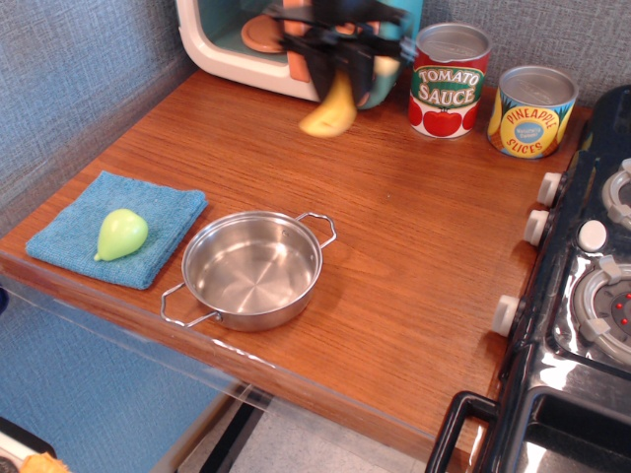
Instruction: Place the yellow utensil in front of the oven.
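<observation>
My gripper (340, 61) is blurred by motion at the top of the view, right in front of the oven (227, 44). It is shut on the yellow utensil (331, 111), whose handle hangs down and left, held above the wooden table (394, 256). The oven is cream and teal with peach-orange trim; my gripper hides its buttons and part of its door.
A steel pot (252, 269) stands near the front edge. A light green pear (121, 234) lies on a blue cloth (74, 232) at the left. A tomato sauce can (450, 81) and a pineapple slices can (531, 111) stand at the back right. A black stove (582, 296) fills the right side.
</observation>
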`<state>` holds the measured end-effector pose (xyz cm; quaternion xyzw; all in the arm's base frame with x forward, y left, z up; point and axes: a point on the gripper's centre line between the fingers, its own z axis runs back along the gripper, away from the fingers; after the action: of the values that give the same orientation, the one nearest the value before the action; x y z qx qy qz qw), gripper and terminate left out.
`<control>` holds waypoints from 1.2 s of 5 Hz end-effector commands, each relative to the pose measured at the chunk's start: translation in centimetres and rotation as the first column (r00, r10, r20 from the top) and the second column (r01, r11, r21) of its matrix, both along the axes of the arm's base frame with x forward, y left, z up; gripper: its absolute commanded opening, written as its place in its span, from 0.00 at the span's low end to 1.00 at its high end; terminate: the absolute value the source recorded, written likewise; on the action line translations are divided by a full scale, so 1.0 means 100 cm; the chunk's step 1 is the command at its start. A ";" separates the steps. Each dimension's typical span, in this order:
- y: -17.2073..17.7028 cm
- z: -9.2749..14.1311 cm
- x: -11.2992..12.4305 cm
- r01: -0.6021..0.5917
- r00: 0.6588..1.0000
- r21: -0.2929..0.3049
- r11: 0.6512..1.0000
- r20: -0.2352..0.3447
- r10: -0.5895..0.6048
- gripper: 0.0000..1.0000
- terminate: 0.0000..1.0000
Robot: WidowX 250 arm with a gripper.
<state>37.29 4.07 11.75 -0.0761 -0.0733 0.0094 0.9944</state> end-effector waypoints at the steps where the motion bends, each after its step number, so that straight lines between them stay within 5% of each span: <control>1: 0.083 0.022 -0.015 -0.030 0.998 0.215 0.976 0.060 0.018 0.00 0.00; 2: 0.119 0.000 -0.011 -0.110 0.994 0.292 0.950 0.025 0.107 0.00 0.00; 3: 0.131 -0.022 -0.006 -0.190 0.979 0.304 0.934 -0.008 0.202 0.00 0.00; 4: 0.134 -0.053 0.001 -0.210 0.970 0.265 0.941 -0.062 0.233 0.00 0.00; 6: 0.127 -0.075 0.016 -0.126 0.985 0.262 0.957 -0.082 0.152 0.00 0.00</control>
<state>38.68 16.92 1.64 0.0491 -0.0011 0.0760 0.9959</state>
